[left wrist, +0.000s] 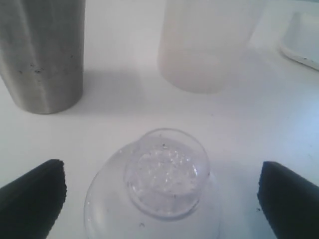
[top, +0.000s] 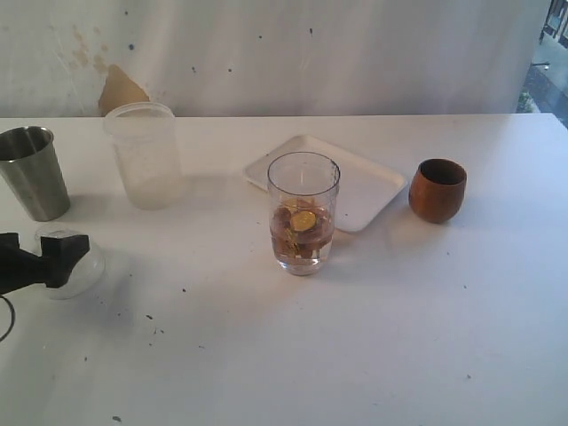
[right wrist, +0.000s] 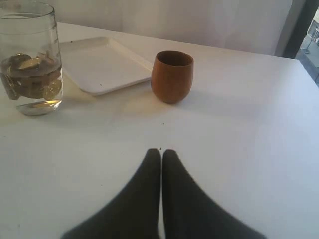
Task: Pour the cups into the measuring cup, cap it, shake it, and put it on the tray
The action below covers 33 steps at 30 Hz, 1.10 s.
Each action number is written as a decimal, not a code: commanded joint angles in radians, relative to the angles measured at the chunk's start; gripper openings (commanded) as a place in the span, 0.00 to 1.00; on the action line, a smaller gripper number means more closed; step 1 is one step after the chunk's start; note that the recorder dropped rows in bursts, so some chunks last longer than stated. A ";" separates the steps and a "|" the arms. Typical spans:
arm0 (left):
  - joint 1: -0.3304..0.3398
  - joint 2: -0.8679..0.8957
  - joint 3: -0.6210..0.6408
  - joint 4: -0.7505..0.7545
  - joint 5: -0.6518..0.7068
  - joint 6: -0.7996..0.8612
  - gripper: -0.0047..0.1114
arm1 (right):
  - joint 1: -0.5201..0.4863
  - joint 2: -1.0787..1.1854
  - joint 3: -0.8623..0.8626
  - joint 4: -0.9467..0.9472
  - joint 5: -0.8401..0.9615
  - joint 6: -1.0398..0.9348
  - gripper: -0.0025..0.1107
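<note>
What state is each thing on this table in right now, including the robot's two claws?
drinking glass: upright, uncapped, partly filled.
steel tumbler: upright, contents not visible.
wooden cup: upright, looks empty.
frosted tub: upright, no lid on.
clear lid: lying on the table.
tray: bare.
left gripper: open, over the clear lid.
right gripper: shut, holding nothing.

Near part of the table (top: 355, 355): bare all across, open passage. Far left is crowded: steel tumbler (top: 34, 173) and frosted tub (top: 144, 155) stand side by side with a gap between them. A clear domed lid (top: 78, 271) lies nearer, on the left side. Middle: drinking glass (top: 303, 213) stands close before the tray (top: 377, 191), blocking a straight approach from the near side. Wooden cup (top: 437, 190) stands just beside the tray's right corner. Bare surface beyond it, toward the right edge.
</note>
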 commanded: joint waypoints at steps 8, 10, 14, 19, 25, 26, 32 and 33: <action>-0.006 0.050 -0.076 0.184 0.085 -0.097 0.31 | 0.002 -0.005 0.001 0.003 -0.009 0.000 0.03; -0.006 0.044 -0.076 0.320 0.083 -0.132 0.04 | 0.002 -0.005 0.001 0.003 -0.009 0.000 0.03; -0.006 -0.050 -0.076 0.384 0.081 -0.275 0.04 | 0.002 -0.005 0.001 0.003 -0.009 0.000 0.03; -0.081 -0.303 -0.115 0.488 0.163 -0.448 0.04 | 0.002 -0.005 0.001 0.003 -0.009 0.000 0.03; -0.243 -0.415 -0.243 0.593 0.339 -0.692 0.04 | 0.002 -0.005 0.001 0.003 -0.009 0.000 0.03; -0.266 -0.419 -0.265 0.598 0.339 -0.718 0.04 | 0.002 -0.005 0.001 0.003 -0.009 0.000 0.03; -0.472 -0.419 -0.460 0.705 0.481 -0.882 0.04 | 0.002 -0.005 0.001 0.003 -0.009 0.000 0.03; -0.498 -0.419 -0.486 0.720 0.518 -0.899 0.04 | 0.002 -0.005 0.001 0.003 -0.009 0.000 0.03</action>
